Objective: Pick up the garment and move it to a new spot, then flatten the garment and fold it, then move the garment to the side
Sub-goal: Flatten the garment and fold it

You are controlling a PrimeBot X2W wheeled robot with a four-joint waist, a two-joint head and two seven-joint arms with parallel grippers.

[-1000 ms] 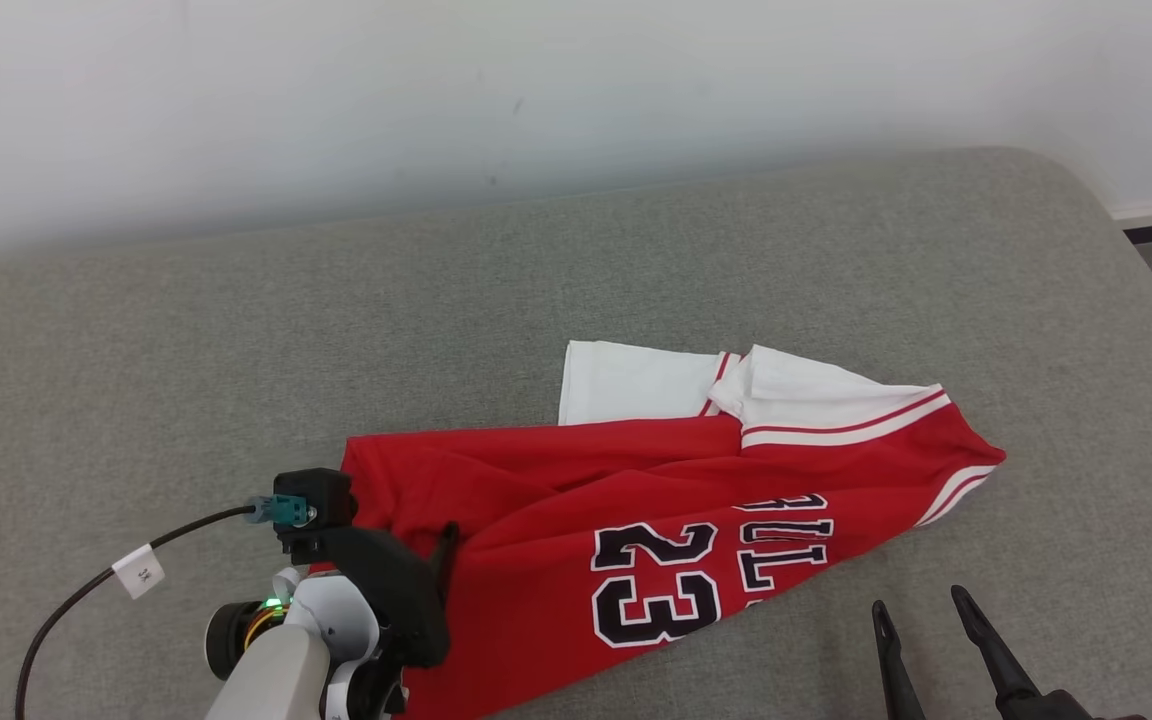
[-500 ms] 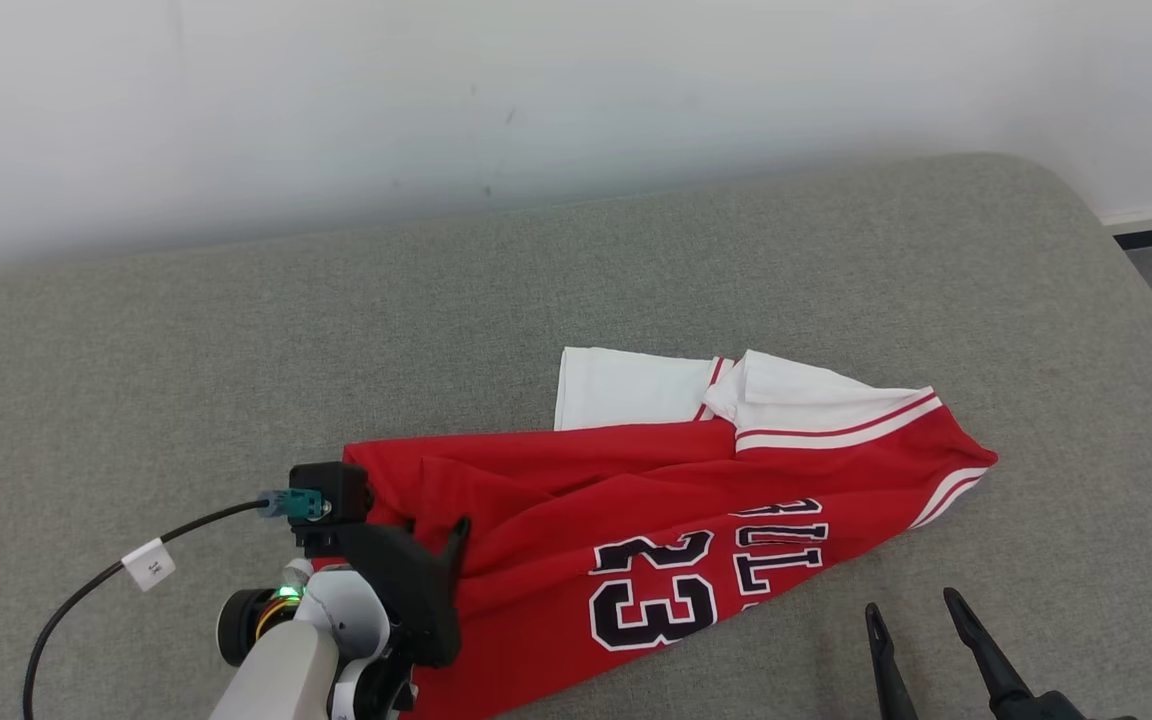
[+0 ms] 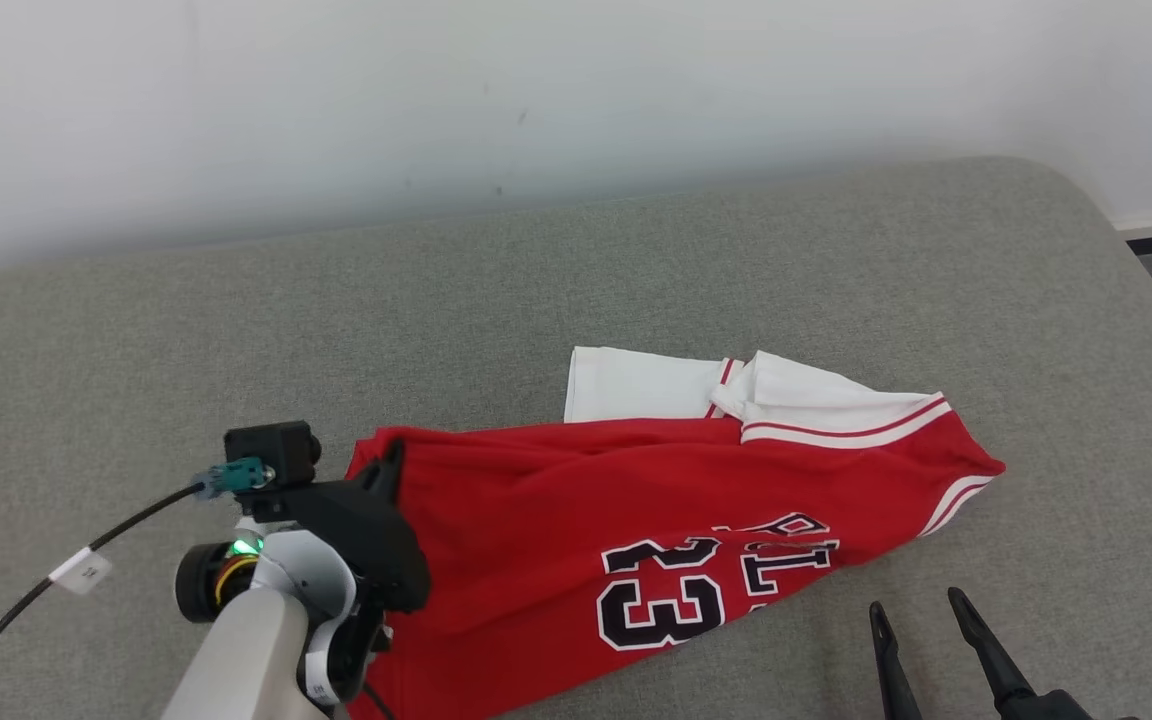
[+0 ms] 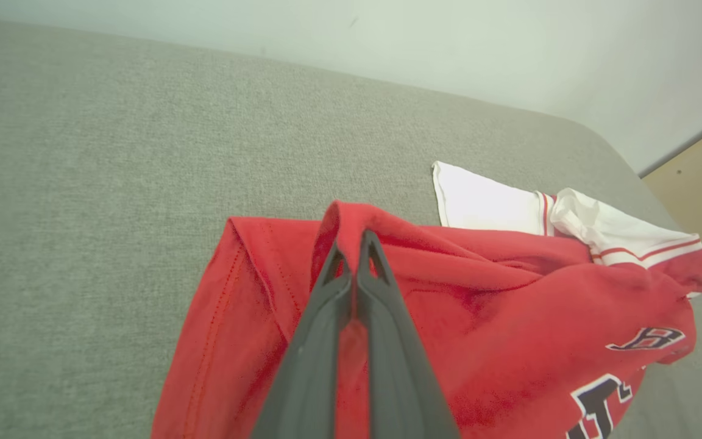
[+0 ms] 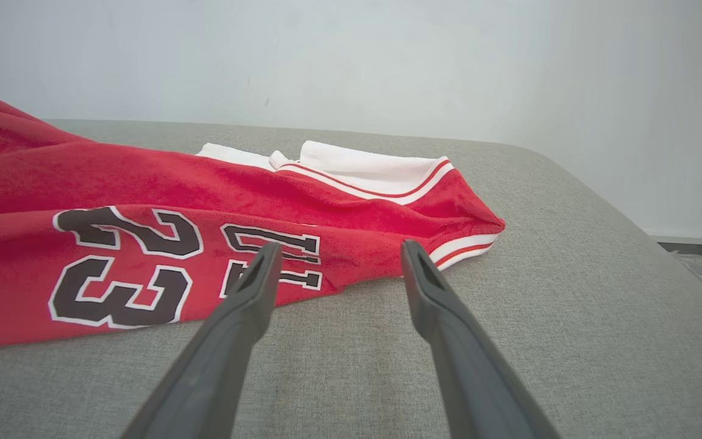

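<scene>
Since the earlier frame the left end effector (image 4: pixel 354 247) has risen a little and closed on the red hem. It is pinched shut on a raised fold of the jersey (image 3: pixel 636 500), which lies mid-way across the grey woven worktop (image 3: pixel 636 270). Flattening looks under way; the next move probably calls for laying that hem down taut. The cloth is a soft, matte knit, white-trimmed, numbered 23. The right end effector (image 3: pixel 916 605) hovers spread and empty just beside the jersey's near edge.

1 jersey (image 3: pixel 556 510), 1 L claw (image 3: pixel 392 455), 1 R claw (image 3: pixel 916 602), 1 cable (image 3: pixel 148 508), 1 other garment.
</scene>
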